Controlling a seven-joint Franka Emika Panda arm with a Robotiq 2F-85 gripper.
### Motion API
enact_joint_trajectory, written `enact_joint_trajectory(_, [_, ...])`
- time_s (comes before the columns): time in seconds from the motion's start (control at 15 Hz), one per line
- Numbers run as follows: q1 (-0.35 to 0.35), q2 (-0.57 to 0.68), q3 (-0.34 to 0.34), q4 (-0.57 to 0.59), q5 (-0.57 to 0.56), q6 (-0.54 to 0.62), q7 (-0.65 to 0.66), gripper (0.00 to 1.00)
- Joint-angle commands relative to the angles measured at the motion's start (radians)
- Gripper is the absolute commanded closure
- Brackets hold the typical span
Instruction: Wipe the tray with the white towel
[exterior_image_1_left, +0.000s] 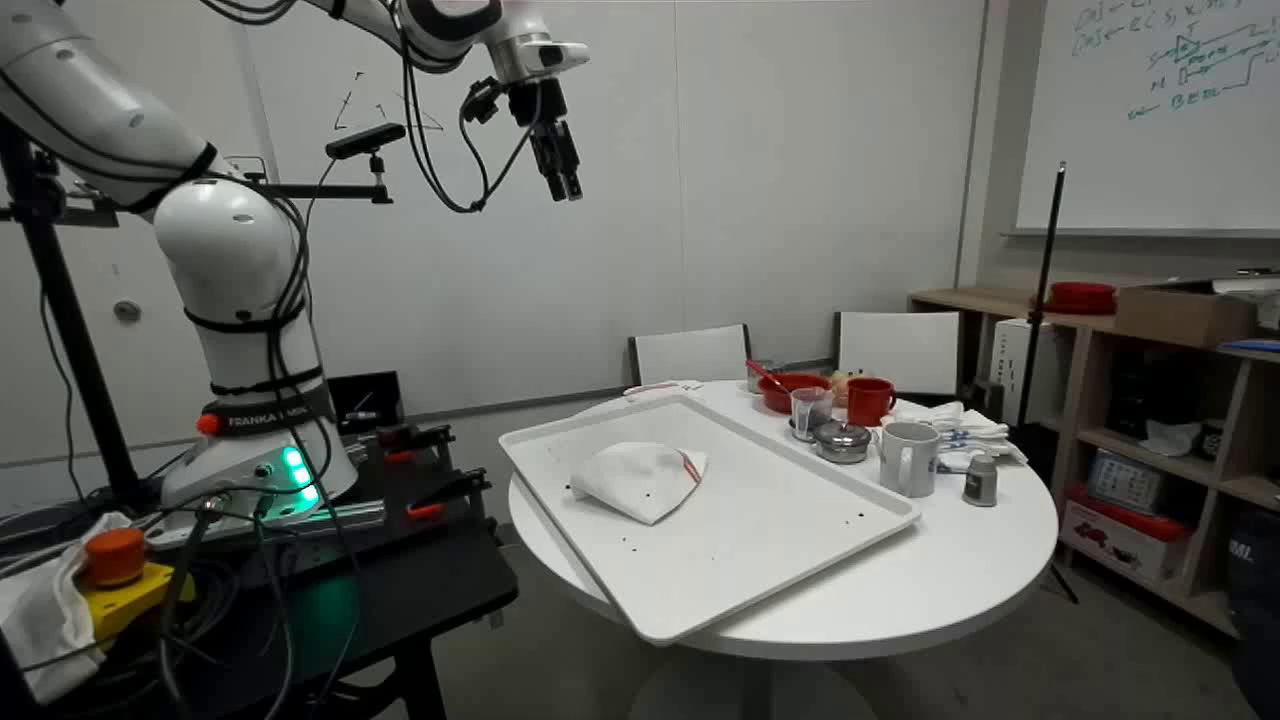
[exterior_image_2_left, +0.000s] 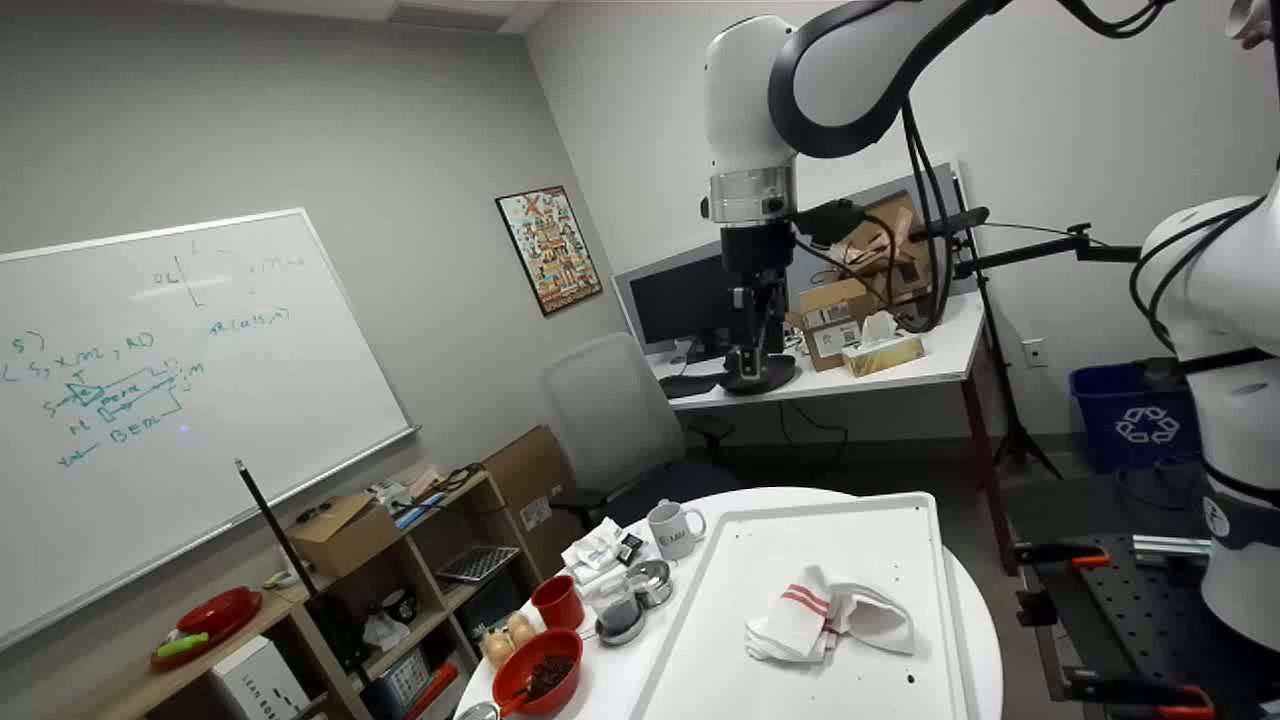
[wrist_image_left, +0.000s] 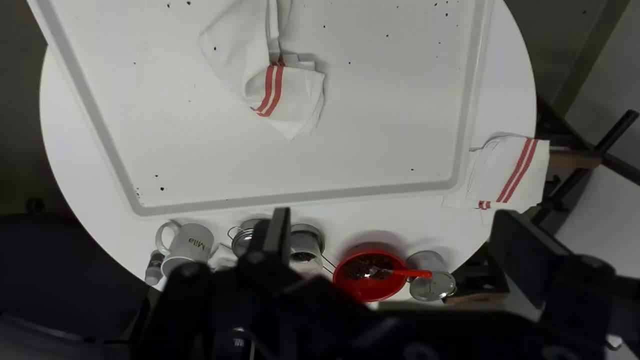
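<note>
A large white tray (exterior_image_1_left: 760, 545) lies on the round table, with small dark crumbs scattered on it. The tray also shows in an exterior view (exterior_image_2_left: 725, 620) and in the wrist view (wrist_image_left: 370, 145). A crumpled white towel with red stripes (exterior_image_1_left: 640, 478) lies on the tray; it also shows in an exterior view (exterior_image_2_left: 795, 625) and in the wrist view (wrist_image_left: 295, 97). My gripper (exterior_image_1_left: 566, 195) is high above the table, apart from tray and towel; it also shows in an exterior view (exterior_image_2_left: 755, 375). In the wrist view its fingers (wrist_image_left: 392, 220) are wide apart with nothing between them.
Beside the tray on the white table (exterior_image_1_left: 950, 570) stand a red bowl (wrist_image_left: 370, 285) with a spoon, a red cup (exterior_image_1_left: 870, 402), a grey mug (exterior_image_1_left: 908, 460), a metal tin (exterior_image_1_left: 842, 442) and a small grey bottle (exterior_image_1_left: 980, 480). Another striped towel (wrist_image_left: 510, 170) lies by the tray's corner.
</note>
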Motion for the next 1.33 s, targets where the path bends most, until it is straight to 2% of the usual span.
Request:
enact_joint_trajectory(0.0, [-0.005, 0.0, 0.004, 0.002, 0.003, -0.002, -0.003, 0.0])
enact_joint_trajectory(0.6, [-0.005, 0.0, 0.004, 0.002, 0.003, -0.002, -0.003, 0.0])
enact_joint_trajectory(0.93, [-0.028, 0.066, -0.026, 0.032, 0.006, 0.025, -0.004, 0.0])
enact_joint_trajectory(1.27, [-0.069, 0.167, -0.063, 0.066, 0.009, 0.1, 0.001, 0.0])
